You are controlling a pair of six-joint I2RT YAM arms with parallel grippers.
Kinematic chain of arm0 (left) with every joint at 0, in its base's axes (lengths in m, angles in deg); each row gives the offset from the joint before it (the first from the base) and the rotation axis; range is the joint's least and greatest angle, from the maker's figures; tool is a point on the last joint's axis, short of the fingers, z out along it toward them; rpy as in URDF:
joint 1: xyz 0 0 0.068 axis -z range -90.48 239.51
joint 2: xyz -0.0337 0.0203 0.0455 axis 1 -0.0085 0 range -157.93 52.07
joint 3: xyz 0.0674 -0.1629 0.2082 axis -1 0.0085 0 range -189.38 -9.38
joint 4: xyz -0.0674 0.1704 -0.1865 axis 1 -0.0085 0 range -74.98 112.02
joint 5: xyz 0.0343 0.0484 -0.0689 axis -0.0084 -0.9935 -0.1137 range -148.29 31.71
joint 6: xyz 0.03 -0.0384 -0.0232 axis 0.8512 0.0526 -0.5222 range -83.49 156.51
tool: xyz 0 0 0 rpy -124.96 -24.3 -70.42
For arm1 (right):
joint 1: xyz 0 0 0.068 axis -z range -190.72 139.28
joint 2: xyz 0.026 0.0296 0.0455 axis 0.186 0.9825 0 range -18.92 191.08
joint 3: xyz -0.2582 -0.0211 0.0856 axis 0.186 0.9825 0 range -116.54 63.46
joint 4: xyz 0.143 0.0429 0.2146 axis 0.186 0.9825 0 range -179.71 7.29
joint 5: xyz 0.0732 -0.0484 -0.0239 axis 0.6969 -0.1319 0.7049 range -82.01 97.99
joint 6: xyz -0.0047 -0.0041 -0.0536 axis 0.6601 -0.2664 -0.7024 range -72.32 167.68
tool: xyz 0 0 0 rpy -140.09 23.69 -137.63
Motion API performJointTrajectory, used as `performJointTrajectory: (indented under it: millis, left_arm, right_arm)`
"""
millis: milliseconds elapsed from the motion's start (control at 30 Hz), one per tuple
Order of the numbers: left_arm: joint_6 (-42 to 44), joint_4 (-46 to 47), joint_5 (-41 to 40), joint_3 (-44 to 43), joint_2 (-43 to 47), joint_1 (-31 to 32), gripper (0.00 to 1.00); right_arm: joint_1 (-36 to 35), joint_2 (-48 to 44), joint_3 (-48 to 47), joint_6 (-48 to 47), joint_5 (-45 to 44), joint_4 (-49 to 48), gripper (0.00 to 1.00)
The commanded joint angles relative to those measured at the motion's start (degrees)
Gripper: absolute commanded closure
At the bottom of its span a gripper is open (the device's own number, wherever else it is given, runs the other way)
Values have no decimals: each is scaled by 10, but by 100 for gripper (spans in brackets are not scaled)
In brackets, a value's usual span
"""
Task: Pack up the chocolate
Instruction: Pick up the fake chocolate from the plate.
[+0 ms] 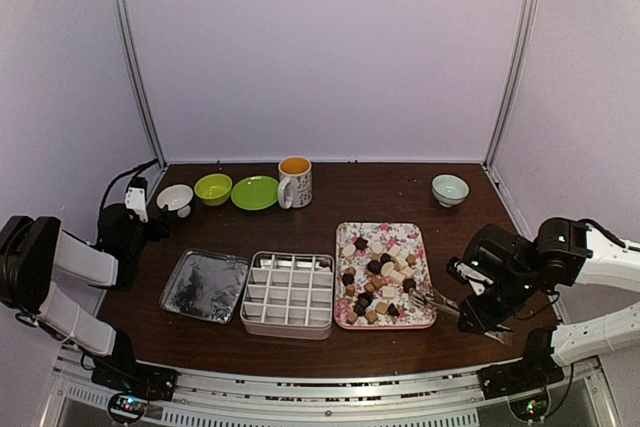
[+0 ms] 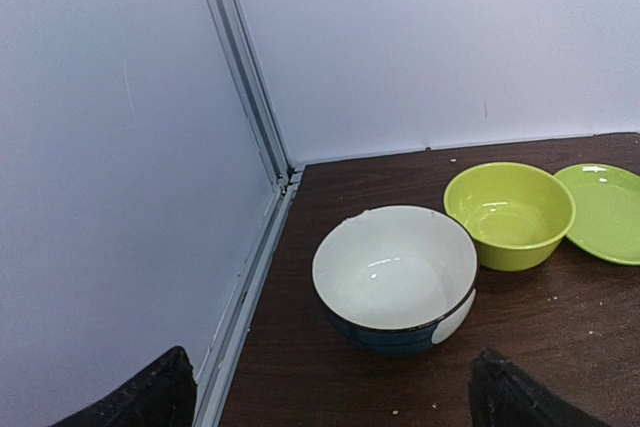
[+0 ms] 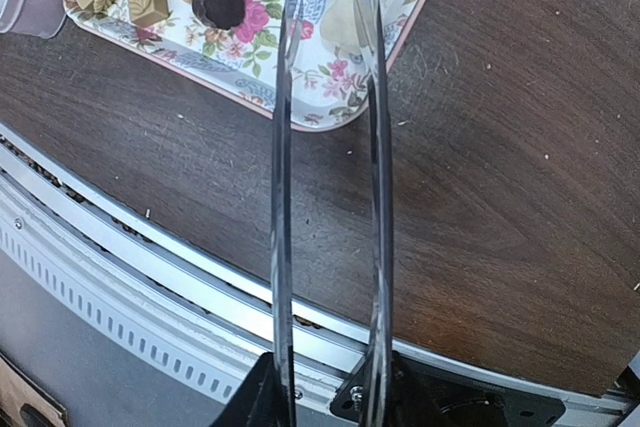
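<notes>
**Step in hand (our judgement):** pick one piece of chocolate (image 1: 380,272) off the tray (image 1: 386,226) with the tongs (image 3: 283,197) and carry it to the box (image 1: 285,330).

**Current state**
- The right hand (image 3: 322,392), at the lower right of the top view, is clamped on the rear end of the tongs. The two arms of the tongs run nearly parallel toward the tray's lower right corner.
- The tips are cut off at the top of the wrist view, so we cannot tell whether they touch a piece.
- The left hand (image 2: 335,407) stands wide open and holds nothing, at the far left by a white bowl (image 2: 395,272).
- All the chocolate lies on the tray. The box cells look empty.

**Procedure**
1. We choose a piece that stands apart, such as the cream one (image 3: 340,19) between the arms.
2. We close slowly, because rounded pieces may well slip out sideways.
3. We lift clear of the tray rim before moving left.
4. We centre the piece over one cell, then release it.

**Materials and shapes**
- Tongs: thin polished metal, probably springy and slick.
- Chocolate: small pieces in dark brown, tan and cream, roundish or cube-like, loosely scattered.
- Tray: pink floral rectangle with a shallow raised rim.
- Box: white, with a grid of square cells.
- Table (image 3: 500,147): dark wood grain.
</notes>
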Motion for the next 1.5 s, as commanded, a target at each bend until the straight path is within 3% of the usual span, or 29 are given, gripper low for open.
performJointTrajectory:
  millis: [0,1467]
  left_arm:
    - [-3,30,-1,-12,0,-4,2]
    - [-3,30,-1,-12,-1,-4,2]
  right_arm:
    - [-4,0,-23,-3,-10,26,67]
    - [-4,7,-26,-9,-24,47,60]
